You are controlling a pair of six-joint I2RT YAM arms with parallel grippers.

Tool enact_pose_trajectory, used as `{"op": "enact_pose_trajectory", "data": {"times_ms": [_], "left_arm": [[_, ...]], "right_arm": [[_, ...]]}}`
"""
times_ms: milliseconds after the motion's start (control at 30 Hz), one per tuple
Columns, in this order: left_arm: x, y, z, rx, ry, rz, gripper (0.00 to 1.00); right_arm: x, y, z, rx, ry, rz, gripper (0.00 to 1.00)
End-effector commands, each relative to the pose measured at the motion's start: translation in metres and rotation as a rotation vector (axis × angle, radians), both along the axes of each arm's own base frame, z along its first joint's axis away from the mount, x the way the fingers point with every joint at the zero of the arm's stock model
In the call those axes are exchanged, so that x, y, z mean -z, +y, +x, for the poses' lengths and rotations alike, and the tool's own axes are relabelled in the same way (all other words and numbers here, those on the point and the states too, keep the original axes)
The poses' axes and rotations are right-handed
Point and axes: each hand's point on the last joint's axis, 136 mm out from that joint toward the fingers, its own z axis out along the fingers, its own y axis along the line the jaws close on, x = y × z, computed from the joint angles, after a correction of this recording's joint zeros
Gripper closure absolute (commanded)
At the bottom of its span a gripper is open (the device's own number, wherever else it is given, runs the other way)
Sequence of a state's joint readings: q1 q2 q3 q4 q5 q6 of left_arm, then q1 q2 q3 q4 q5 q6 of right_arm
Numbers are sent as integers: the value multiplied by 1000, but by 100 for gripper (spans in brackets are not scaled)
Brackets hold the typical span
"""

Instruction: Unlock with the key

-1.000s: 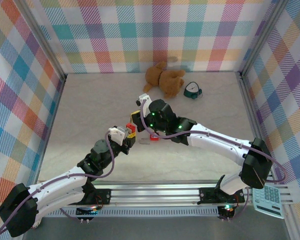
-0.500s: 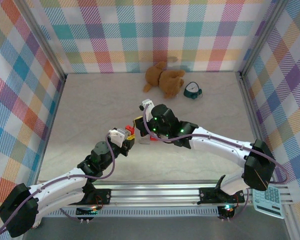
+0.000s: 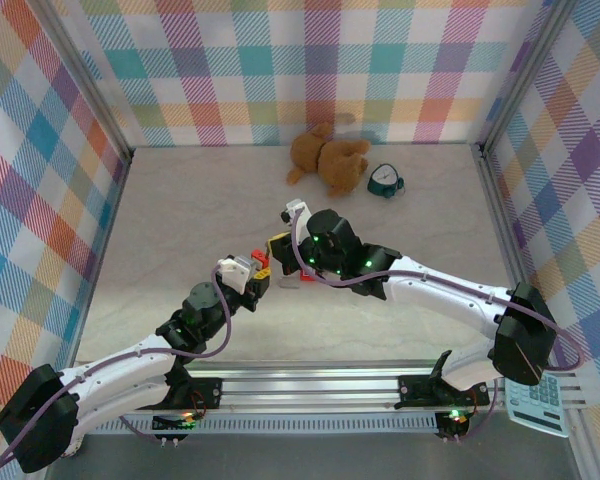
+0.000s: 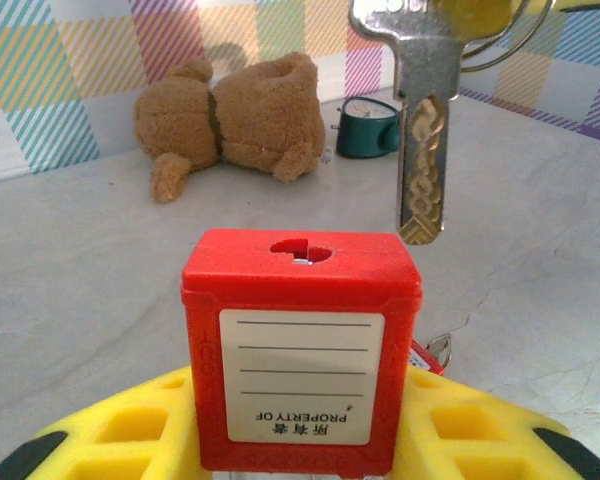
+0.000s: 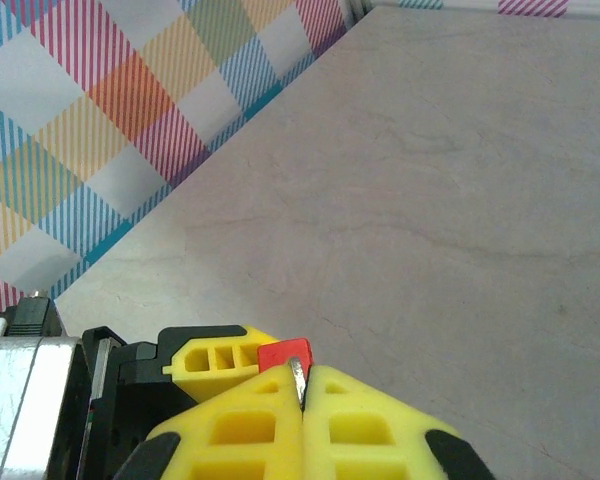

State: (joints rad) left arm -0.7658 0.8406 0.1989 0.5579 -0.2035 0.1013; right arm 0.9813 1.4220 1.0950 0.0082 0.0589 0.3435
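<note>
My right gripper (image 3: pixel 278 246), holding the key (image 4: pixel 421 150), now sits slightly nearer and further right than before.

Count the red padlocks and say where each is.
2. One red padlock is clamped in the left gripper; a second padlock lies on the table behind it, partly hidden. Others may be concealed.

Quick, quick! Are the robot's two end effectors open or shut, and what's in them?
Left end effector: closed on the red square plastic padlock.
Right end effector: closed on the small silvery metal key.
</note>
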Motion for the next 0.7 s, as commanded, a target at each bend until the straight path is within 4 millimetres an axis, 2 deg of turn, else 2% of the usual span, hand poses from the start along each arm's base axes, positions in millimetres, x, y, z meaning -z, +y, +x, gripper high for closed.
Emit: {"op": "enact_pose_trajectory", "data": {"times_ms": [0, 167, 333, 667], "left_arm": [[-19, -5, 1, 7, -48, -24, 80], [-15, -1, 2, -9, -43, -12, 81], [-12, 0, 2, -13, -51, 2, 81], [-21, 2, 4, -24, -98, 13, 81]], "right_arm": [[-16, 1, -5, -24, -37, 47, 100], [-7, 4, -3, -33, -33, 32, 100], [-9, 6, -2, -37, -44, 35, 100], [-6, 8, 6, -48, -38, 26, 100]]}}
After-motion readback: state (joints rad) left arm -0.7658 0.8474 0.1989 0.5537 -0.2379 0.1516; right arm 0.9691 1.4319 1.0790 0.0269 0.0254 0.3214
